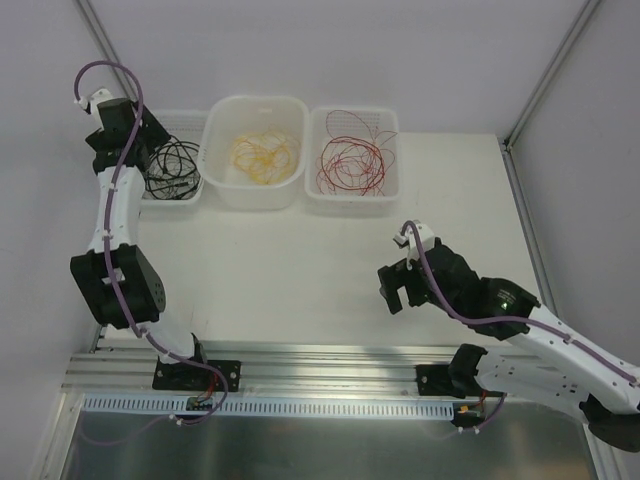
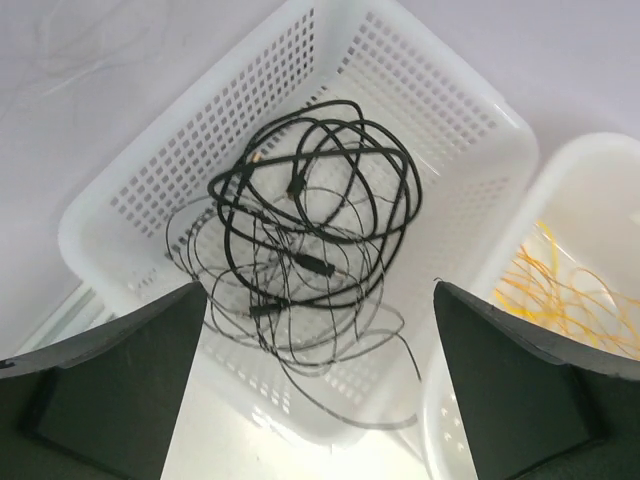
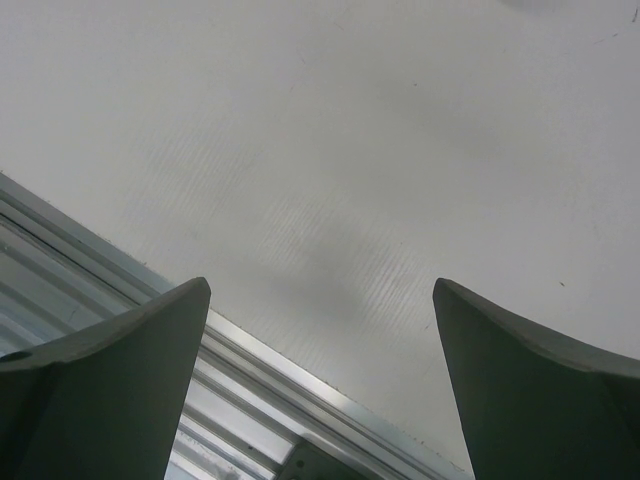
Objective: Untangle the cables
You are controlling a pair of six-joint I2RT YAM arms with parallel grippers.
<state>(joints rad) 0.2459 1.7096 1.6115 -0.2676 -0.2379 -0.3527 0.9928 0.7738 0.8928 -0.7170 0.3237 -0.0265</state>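
Left of the solid-walled white plastic tub [image 1: 255,103], just beside it, sits a white perforated plastic basket [image 1: 178,200]. It holds the black cables [image 1: 176,166], thick black loops with plug ends over finer black wire, all inside its walls. Left hand [image 1: 150,140] hangs over this basket on the side away from the tub, open. In the left wrist view its two dark fingers [image 2: 120,390] stand wide apart with nothing between them, above the black bundle and not touching it.

Inside the tub lie the yellow-orange cables [image 1: 265,153], one loose thin coil on the floor of it, spread flat.

Right of the tub, again just beside it, is a second white perforated plastic basket [image 1: 357,206] with the red cables [image 1: 352,160]. These are thin wiry loops filling most of it, and a few arcs rise toward its far wall.

Further right of the tub and much nearer the arm bases, the right hand [image 1: 388,288] hovers over the bare white table [image 1: 300,260], well apart from all three containers. It is open and empty; the right wrist view shows both grey fingers [image 3: 530,390] spread, with only table surface and the ribbed aluminium rail [image 3: 100,260] below them. Thick purple arm cables [image 1: 118,170] run along both arms.
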